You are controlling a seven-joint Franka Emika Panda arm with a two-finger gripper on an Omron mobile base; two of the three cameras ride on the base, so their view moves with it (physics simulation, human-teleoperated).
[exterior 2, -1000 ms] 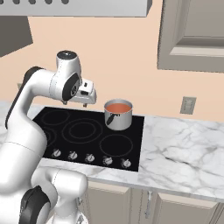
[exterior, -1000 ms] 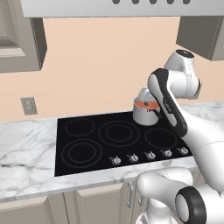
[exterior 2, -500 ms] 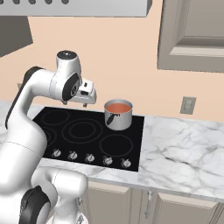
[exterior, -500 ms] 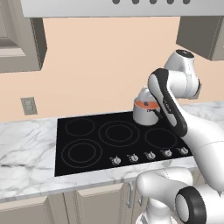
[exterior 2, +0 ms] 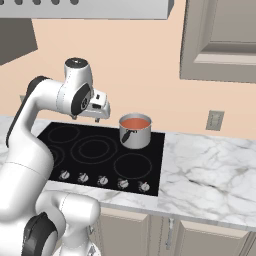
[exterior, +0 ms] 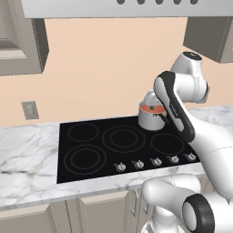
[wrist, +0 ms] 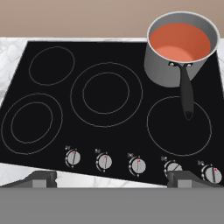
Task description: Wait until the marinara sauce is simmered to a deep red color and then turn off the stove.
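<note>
Hand view: looks down on the stove (wrist: 109, 127), a black glass top with five grey ring burners.
Saucepan (wrist: 175, 65): steel, on the back right burner; its dark handle points toward the front, over the front right ring.
Sauce (wrist: 180, 41): smooth orange-red, filling the pan close to the rim.
Knobs (wrist: 138, 165): five silver ones in a row along the stove's front edge, each with a small red mark.
Gripper (wrist: 112, 178): released, jaws wide apart, holding nothing; the two dark fingertips (wrist: 43, 178) show over the front edge near the knobs.
Right base view: the gripper (exterior 2: 99, 112) hangs above the stove (exterior 2: 145, 172), just left of the saucepan (exterior 2: 135, 133) and apart from it.
Left base view: the arm crosses in front of the saucepan (exterior: 150, 116); sauce (exterior: 150, 108) shows at its rim.
Counter (exterior 2: 210, 180): white marble on both sides of the stove.
</note>
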